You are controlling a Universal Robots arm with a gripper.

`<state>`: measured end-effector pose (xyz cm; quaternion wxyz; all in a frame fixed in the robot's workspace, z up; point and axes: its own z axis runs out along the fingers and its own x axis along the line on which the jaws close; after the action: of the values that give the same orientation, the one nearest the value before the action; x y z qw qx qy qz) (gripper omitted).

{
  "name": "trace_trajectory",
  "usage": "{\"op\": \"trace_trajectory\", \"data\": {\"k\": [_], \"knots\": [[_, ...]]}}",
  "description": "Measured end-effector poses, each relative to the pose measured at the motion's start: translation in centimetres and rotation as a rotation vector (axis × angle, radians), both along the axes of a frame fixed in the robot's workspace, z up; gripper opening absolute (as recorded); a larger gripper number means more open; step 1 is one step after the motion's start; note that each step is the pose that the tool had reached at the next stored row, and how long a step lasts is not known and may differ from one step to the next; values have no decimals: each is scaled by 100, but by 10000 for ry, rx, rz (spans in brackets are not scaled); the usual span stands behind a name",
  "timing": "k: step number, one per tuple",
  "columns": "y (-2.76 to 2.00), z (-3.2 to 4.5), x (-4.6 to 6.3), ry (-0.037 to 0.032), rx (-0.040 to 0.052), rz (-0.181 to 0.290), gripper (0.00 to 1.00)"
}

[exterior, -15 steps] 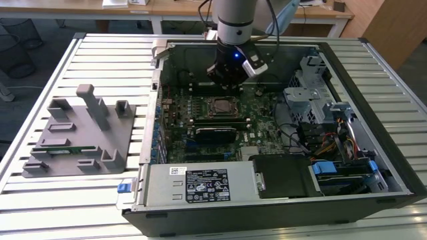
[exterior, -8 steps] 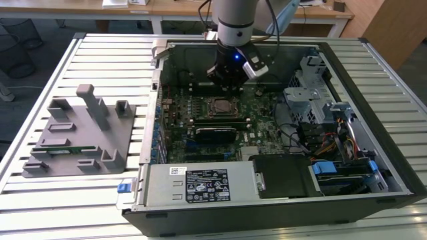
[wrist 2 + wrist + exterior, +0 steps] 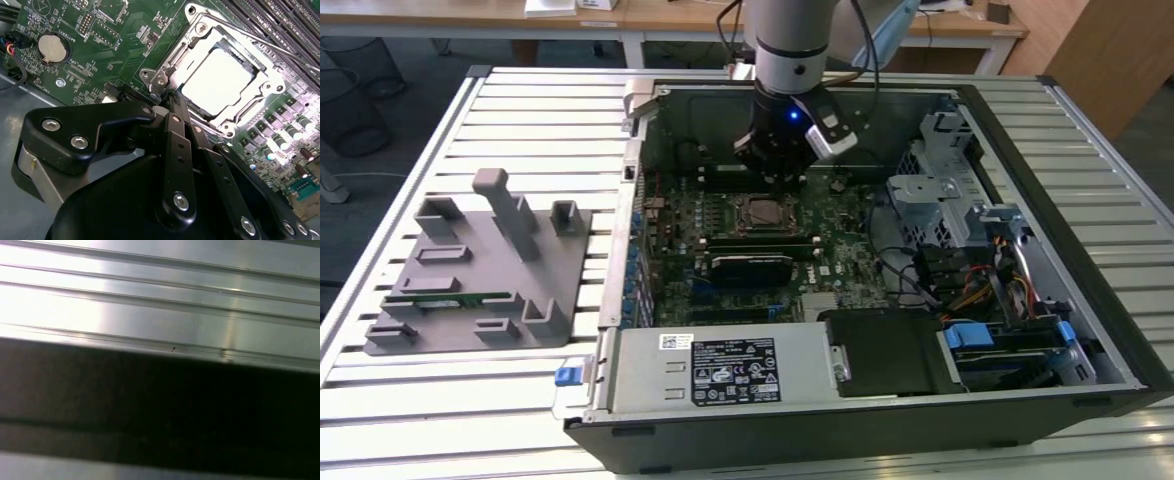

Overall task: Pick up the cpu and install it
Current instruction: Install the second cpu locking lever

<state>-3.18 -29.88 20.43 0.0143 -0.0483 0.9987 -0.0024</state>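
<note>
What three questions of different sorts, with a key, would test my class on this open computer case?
1. True or false: the cpu lies on the grey fixture beside the case.
2. In the second wrist view, the fingers of the gripper are: A) spread wide around the cpu; B) shut with nothing between them, beside the socket; C) shut on a cable.
3. In the exterior view, what long thin part lies on the grey fixture?

Key
1. False: it sits in the socket on the motherboard.
2. B
3. The green memory stick.
</note>
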Motion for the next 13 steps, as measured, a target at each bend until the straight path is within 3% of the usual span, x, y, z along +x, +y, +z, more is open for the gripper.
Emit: {"op": "trace_trajectory", "data": {"k": [5,13], "knots": [[-37,0,0,0,-1,0,11],[-151,-1,2,1,-1,0,11]]}}
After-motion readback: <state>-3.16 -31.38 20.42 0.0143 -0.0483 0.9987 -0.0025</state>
